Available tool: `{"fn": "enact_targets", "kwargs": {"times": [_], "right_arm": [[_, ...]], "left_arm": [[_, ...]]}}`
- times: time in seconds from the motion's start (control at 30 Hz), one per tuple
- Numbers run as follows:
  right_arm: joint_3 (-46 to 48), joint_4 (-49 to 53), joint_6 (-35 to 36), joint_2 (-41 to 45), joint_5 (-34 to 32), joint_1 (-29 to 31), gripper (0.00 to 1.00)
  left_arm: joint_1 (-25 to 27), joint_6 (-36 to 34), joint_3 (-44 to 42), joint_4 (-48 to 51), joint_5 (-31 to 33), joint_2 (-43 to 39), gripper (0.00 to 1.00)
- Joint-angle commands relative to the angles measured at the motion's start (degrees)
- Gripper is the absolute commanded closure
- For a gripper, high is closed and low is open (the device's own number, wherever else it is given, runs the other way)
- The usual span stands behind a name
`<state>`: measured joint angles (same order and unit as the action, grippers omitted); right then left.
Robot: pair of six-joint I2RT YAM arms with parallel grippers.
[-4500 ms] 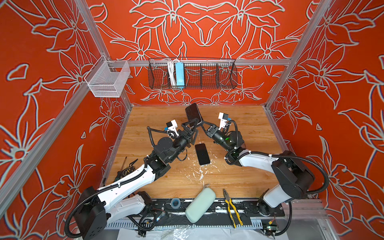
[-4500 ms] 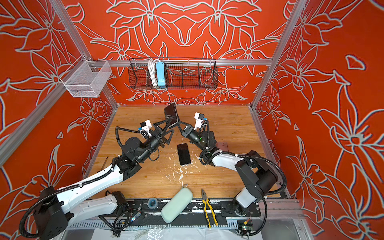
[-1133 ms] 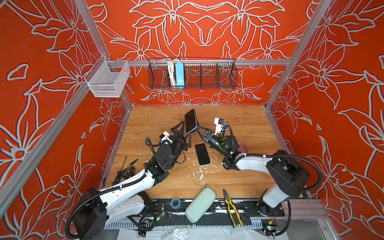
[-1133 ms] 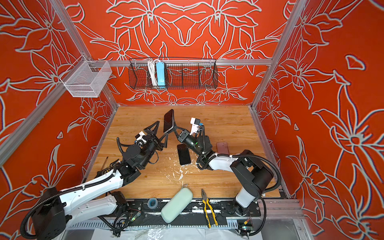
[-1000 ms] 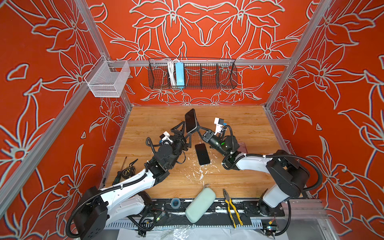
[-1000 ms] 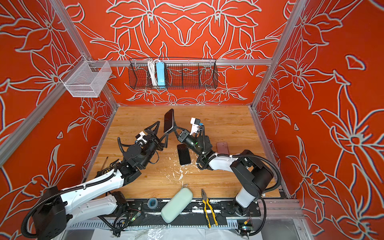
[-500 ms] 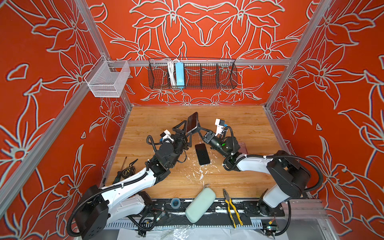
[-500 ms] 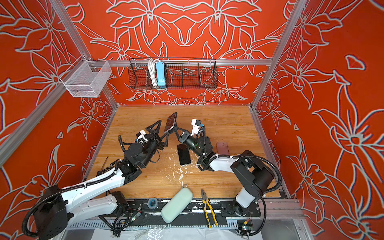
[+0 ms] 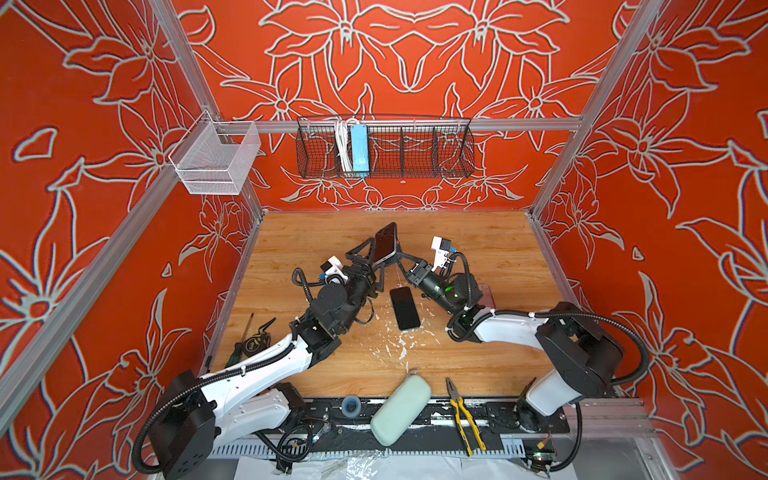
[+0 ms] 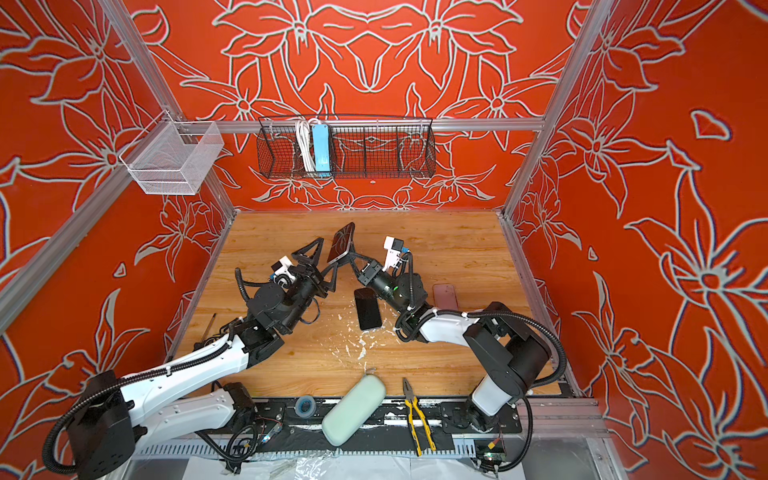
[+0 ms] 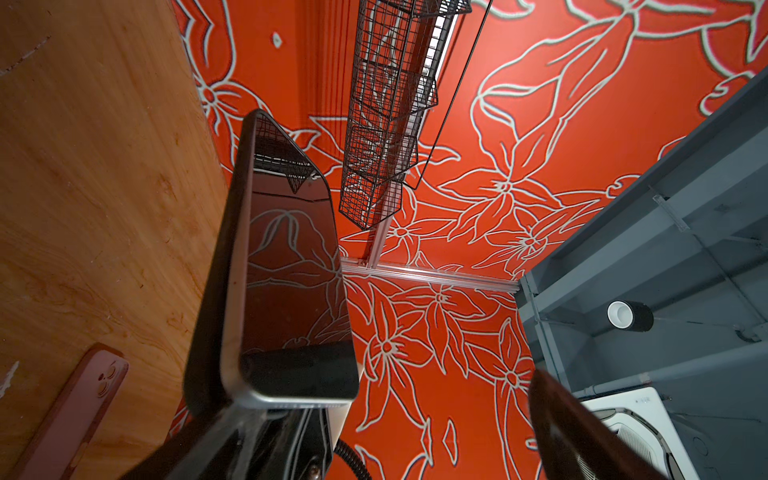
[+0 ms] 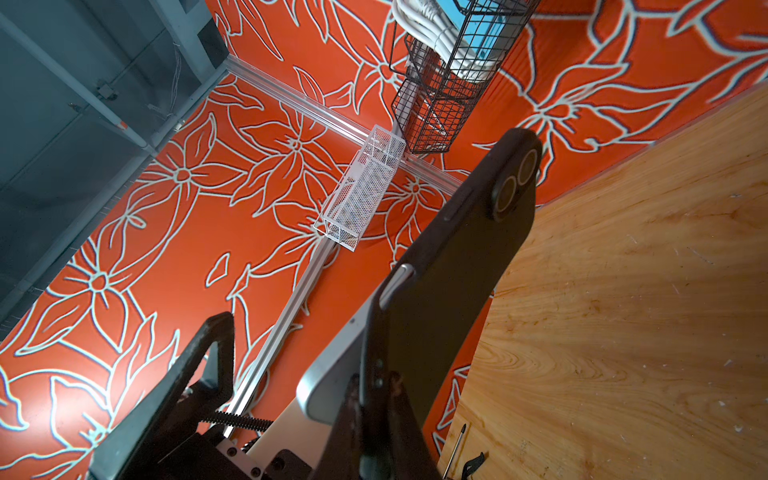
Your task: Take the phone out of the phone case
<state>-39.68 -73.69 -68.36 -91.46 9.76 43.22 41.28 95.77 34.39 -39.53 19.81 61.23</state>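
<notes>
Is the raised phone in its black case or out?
Partly out: the silver lower corner of the phone stands clear of the black case, while the camera end sits inside it.

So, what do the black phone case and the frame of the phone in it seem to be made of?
Phone case: probably soft silicone or rubber, matte black; no glare, and it sits off one corner.
Phone: frame likely metal, satin silver, soft sheen at the bared corner; screen looks glass, mirroring the wall.

Lower end of the phone case (image 12: 457, 270) seems hidden behind the right hand (image 12: 376, 384).
</notes>
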Motion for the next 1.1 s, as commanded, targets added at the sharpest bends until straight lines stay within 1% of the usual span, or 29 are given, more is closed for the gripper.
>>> {"fn": "enact_targets", "kwargs": {"times": [0.0,0.07,0.17,0.4,0.5,0.67,0.8,0.87,0.9,0.97,1.07], "right_arm": [[-1.4,-7.2,-1.3,2.1,1.9,0.8,1.00],[-1.7,-7.2,-1.3,1.9,2.3,0.8,1.00],[-1.8,-7.2,-1.3,1.6,2.6,0.9,1.00],[-1.9,-7.2,-1.0,1.5,3.1,0.9,1.00],[-2.0,-7.2,-0.8,1.6,3.4,0.9,1.00],[-2.0,-7.2,-0.7,1.8,3.7,0.9,1.00],[-2.1,-7.2,-0.6,2.1,4.0,0.9,1.00],[-2.0,-7.2,-0.5,2.3,4.1,0.9,1.00],[-2.0,-7.2,-0.5,2.4,4.2,0.9,1.00],[-1.9,-7.2,-0.5,2.5,4.4,0.9,1.00],[-1.7,-7.2,-0.5,2.7,4.3,0.9,1.00]], "left_arm": [[0.2,-0.2,1.1,0.8,-0.6,0.9,0.01],[0.2,0.8,1.0,0.5,-0.8,1.2,0.05],[0.2,2.8,1.0,0.5,-1.5,1.8,0.07],[0.2,5.0,1.3,0.0,-2.4,3.3,0.16],[0.1,5.7,1.5,0.0,-2.6,3.7,0.22],[0.0,6.6,1.6,0.1,-2.5,4.5,0.27],[-0.2,7.2,1.6,-0.1,-2.6,5.4,0.35],[-0.5,7.6,1.5,-0.6,-2.8,5.9,0.45],[-0.7,7.7,1.4,-0.7,-3.0,6.2,0.48],[-1.0,8.0,1.5,-0.6,-3.3,6.6,0.50],[-1.3,8.2,1.6,-0.8,-3.9,7.1,0.55]]}}
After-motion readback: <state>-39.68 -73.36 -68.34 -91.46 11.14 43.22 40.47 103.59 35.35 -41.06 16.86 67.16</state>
